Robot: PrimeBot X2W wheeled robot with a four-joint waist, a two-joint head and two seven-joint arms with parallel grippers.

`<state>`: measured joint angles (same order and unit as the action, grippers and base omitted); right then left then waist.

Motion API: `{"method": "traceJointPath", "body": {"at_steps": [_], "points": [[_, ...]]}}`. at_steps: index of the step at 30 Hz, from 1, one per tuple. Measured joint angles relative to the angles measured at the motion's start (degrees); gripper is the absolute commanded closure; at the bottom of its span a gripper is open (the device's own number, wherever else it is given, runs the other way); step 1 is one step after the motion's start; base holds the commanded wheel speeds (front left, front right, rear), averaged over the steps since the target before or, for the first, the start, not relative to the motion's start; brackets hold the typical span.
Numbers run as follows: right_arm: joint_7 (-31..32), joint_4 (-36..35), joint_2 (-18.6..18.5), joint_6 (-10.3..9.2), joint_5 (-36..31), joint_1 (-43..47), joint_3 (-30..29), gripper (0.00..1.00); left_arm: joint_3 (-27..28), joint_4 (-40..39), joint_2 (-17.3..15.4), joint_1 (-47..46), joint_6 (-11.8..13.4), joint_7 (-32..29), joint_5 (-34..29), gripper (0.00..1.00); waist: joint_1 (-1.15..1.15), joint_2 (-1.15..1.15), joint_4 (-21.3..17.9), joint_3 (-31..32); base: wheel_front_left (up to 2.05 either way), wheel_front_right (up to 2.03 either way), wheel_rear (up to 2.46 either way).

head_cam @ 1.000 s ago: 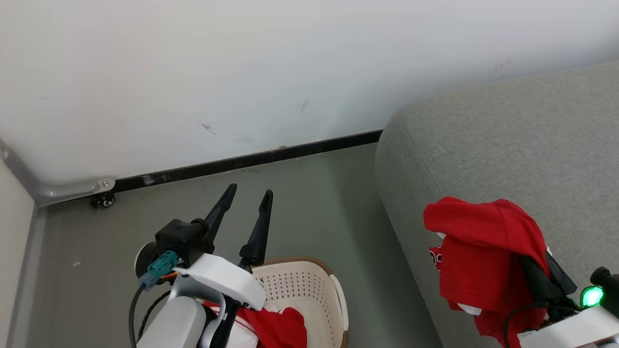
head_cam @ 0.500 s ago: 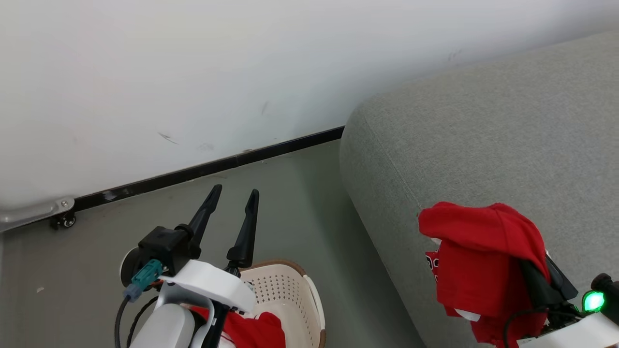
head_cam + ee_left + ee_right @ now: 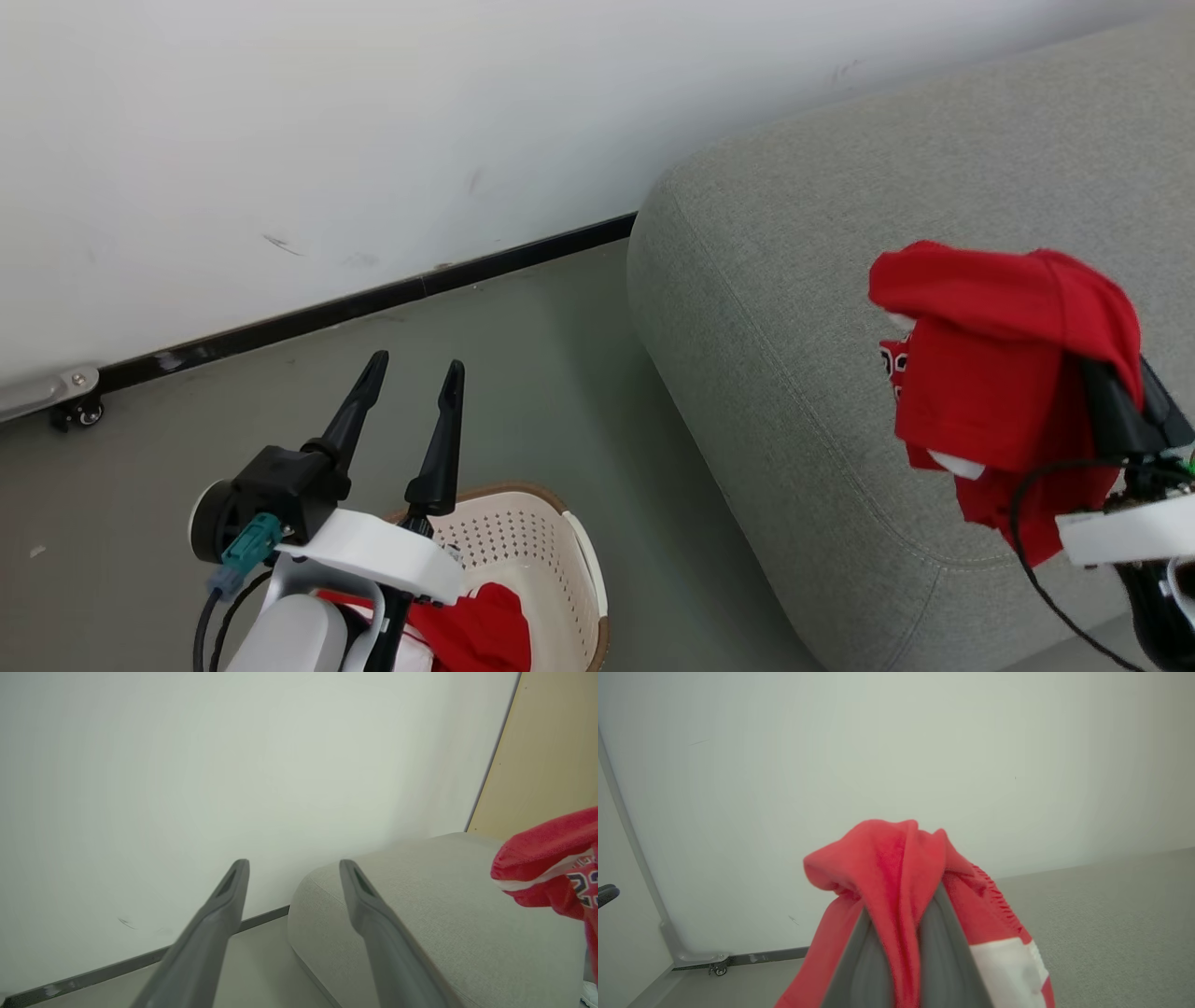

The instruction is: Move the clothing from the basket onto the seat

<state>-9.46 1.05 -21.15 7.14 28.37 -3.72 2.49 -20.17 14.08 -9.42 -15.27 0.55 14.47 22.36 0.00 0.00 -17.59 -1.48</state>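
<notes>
A bright red garment (image 3: 999, 373) of the clothing hangs draped over my right gripper (image 3: 901, 914), which is shut on it above the seat's front part. White trim and lettering show on that garment (image 3: 551, 868) in the left wrist view. The seat (image 3: 840, 233) is a large grey upholstered block with a rounded corner. At the bottom of the head view stands the cream perforated basket (image 3: 495, 541), with more red clothing (image 3: 476, 625) inside. My left gripper (image 3: 416, 364) is open and holds nothing, pointing over the floor just beyond the basket's far rim.
A white wall with a black baseboard (image 3: 373, 299) runs behind the grey-green floor (image 3: 560, 373). A metal bracket with a small caster (image 3: 75, 411) sits at the wall's foot on the left. A wooden panel (image 3: 551, 742) rises behind the seat.
The head camera has turned, shifting the whole picture left. My right gripper has lifted the red garment higher and farther over the seat. The left gripper stays open above the basket.
</notes>
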Motion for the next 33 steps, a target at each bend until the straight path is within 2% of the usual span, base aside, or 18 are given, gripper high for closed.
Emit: {"method": "traceJointPath", "body": {"at_steps": [16,22,33], "points": [[6.5,8.3,-4.4,-0.01,5.3,-18.3,-6.6,1.0,0.7,-0.3,-2.9,0.3,2.0,0.0,-2.5,0.0,0.0,0.0,0.6,-6.3,0.0,0.0,0.0],[7.9,13.5,-6.5,-0.01,5.5,-23.2,-10.6,1.0,0.7,-1.5,-3.5,0.2,2.1,-0.2,-3.1,0.0,0.0,0.0,0.8,-9.1,0.0,0.0,0.0],[9.0,21.9,-9.1,-0.01,5.0,-31.8,-12.6,1.0,0.6,-5.7,-6.0,-1.8,2.2,-1.8,-5.4,0.0,0.0,0.0,1.9,-14.2,0.0,0.0,0.0]]}}
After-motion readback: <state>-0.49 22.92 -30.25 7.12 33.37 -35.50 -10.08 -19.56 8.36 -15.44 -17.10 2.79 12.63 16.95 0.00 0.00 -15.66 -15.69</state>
